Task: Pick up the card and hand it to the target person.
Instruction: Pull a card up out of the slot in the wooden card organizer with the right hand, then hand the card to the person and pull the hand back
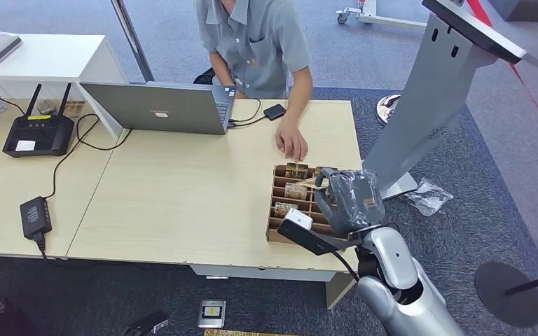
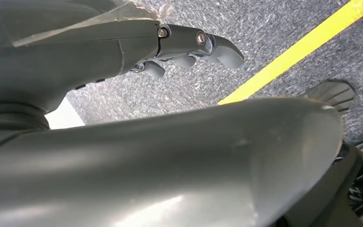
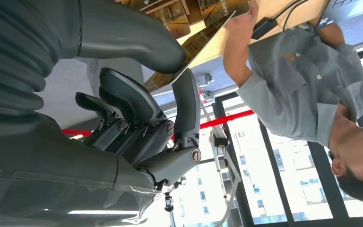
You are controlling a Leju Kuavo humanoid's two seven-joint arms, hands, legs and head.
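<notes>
A brown patterned card [image 3: 196, 45] is pinched between the thumb [image 3: 123, 35] and a dark finger [image 3: 185, 101] of my right hand [image 1: 348, 199]. That hand hovers over the right part of a cardboard divider box [image 1: 277, 234], which holds several more cards [image 1: 295, 189] in its slots. The target person [image 1: 256, 42], in a grey shirt, sits at the far side of the table. One of their hands [image 1: 292, 143] rests on the tabletop just beyond the box. My left hand [image 2: 189, 49] hangs over grey carpet, its fingers loosely apart and holding nothing.
An open laptop [image 1: 157, 106] with a cabled black device [image 1: 274, 111] stands before the person. A router [image 1: 38, 133] and power brick [image 1: 35, 215] lie at the left. A grey kiosk stand [image 1: 431, 98] rises just right of the table [image 1: 182, 203].
</notes>
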